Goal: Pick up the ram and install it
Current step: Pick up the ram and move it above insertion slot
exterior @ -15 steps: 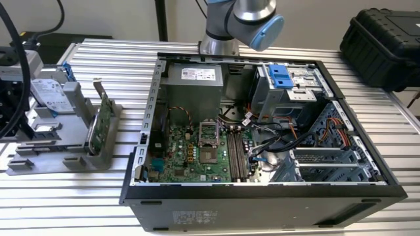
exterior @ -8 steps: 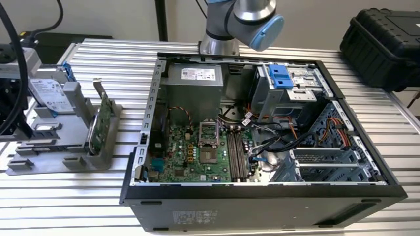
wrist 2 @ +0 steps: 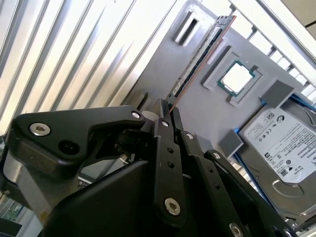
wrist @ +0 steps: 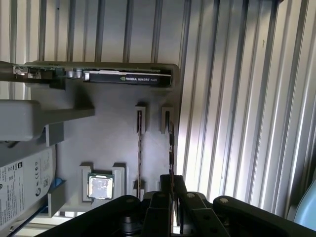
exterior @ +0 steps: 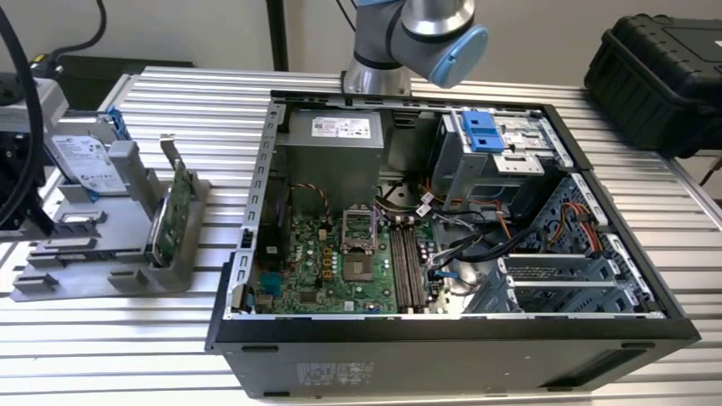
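Exterior view, from its left to its right: I see the grey holder (exterior: 79, 254) lying on the ribbed metal surface (exterior: 192, 93). It carries a silver hard drive (exterior: 84, 161) and a green card (exterior: 169, 216) standing on edge. Next comes the open computer case (exterior: 451, 355) with its motherboard (exterior: 327, 262) exposed and the arm (exterior: 412, 34) rising behind it. A black carry case (exterior: 660, 76) sits at the far right.

On the second wrist view I have the ram (wrist 2: 197, 61) right in front of me. It is a long, very thin stick held on its long edge above the holder. A row of dark chips runs along its face, the board edge catches the light a coppery brown, and a little green shows at its far end. A square processor chip (wrist 2: 237, 76) lies in a pocket just beside it, with the hard drive beyond that.

The hand (wrist 2: 169, 109) is at the stick's near end. Its black fingers (wrist 2: 163, 128) are drawn in almost together, one on each side of the board, and as far as I can see they are pressed against it. In the first wrist view the ram is edge-on, a dark line running straight into the narrow gap between the fingertips. The stick is upright out of its slot, lifted clear of the holder.
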Controlling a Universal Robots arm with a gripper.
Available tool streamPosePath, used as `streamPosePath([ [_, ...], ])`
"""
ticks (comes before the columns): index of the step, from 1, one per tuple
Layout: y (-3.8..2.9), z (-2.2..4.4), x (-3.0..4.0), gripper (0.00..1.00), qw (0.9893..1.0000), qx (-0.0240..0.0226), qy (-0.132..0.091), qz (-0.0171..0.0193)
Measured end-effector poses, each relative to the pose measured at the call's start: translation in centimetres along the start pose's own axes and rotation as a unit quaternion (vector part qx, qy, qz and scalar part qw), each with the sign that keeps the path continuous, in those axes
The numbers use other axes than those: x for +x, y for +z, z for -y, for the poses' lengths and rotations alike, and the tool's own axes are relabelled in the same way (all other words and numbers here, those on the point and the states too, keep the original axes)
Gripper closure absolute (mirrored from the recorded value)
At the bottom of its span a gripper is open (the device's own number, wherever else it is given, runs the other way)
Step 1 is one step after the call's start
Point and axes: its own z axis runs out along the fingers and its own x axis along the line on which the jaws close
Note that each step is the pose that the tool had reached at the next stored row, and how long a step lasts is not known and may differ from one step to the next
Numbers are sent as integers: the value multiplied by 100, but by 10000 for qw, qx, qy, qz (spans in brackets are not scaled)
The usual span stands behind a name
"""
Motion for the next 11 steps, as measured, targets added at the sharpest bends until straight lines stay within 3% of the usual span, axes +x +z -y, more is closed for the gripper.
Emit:
streamPosePath([
  [11, -54, 23, 1, 100, 10000, -2, 0, 0],
])
